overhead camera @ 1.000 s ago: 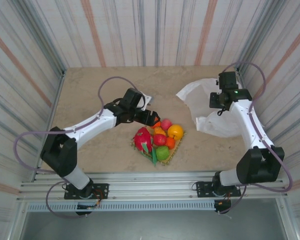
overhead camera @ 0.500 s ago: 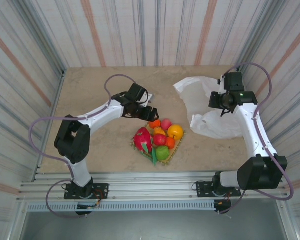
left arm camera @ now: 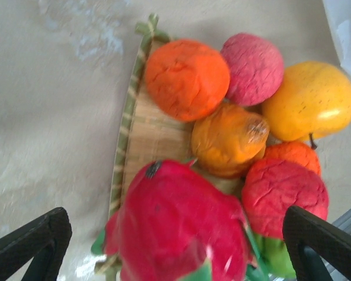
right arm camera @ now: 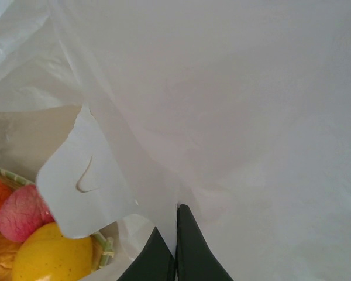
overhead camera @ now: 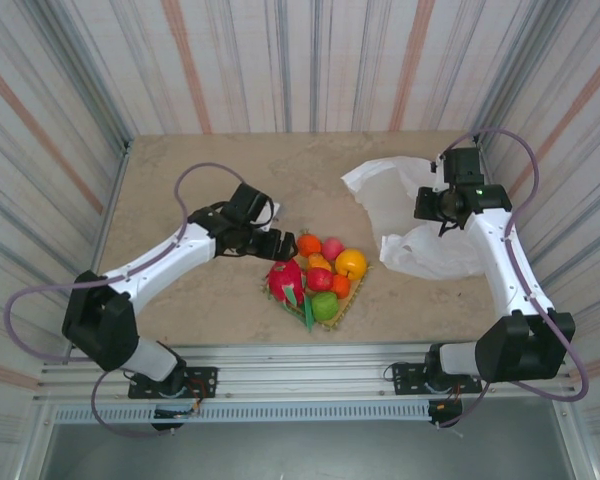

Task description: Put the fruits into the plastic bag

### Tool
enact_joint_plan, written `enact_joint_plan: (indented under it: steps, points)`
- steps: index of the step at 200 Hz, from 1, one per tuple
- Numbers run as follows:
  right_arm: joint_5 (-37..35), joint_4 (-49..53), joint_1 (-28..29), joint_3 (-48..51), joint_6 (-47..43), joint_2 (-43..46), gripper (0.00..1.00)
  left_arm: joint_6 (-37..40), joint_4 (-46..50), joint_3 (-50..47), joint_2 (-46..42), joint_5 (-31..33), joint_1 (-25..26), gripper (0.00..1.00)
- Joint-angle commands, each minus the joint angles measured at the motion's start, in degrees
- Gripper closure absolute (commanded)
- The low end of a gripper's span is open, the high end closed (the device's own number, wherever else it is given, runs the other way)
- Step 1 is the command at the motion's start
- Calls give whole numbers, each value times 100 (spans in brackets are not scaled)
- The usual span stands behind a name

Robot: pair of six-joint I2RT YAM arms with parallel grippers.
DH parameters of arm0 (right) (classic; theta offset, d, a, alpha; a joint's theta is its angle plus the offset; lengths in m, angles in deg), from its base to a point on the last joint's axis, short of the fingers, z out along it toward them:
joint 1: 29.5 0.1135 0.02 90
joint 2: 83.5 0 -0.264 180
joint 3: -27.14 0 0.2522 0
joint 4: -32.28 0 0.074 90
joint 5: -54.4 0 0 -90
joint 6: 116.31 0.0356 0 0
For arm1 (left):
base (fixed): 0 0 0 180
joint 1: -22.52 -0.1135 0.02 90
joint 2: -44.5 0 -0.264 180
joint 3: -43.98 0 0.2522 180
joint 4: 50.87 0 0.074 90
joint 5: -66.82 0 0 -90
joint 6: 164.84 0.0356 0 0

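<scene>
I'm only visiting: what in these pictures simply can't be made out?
Inside of the plastic bag: top view, its own crumpled film hides any contents.
The green fruit: left wrist view, cut by the bottom edge, partly behind a gripper finger.
The yellow fruit: right wrist view, cut by the bottom edge, partly under a bag flap.
How much film the right gripper pinches: right wrist view, the bag covers its fingertips.

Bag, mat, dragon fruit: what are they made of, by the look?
The bag: thin translucent white plastic film, soft creases. The mat: woven straw-like fibre, matte, striped braided edge. The dragon fruit: likely painted foam or plastic, faint sheen; can't tell which.
</scene>
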Motion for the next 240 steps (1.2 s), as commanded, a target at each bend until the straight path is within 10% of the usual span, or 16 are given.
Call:
enact_joint_plan:
  steps: [1, 133, 240]
  points:
    - [-3, 55, 48, 35, 48, 112, 100, -561, 137, -419, -175, 25, 27, 1]
    - [-30, 8, 124, 53, 0, 38, 100, -1761, -1195, -1233, -109, -697, 212, 1]
    - [-2, -28, 154, 89, -13, -64, 100, -1466, -876, -930, 453, 107, 553, 1]
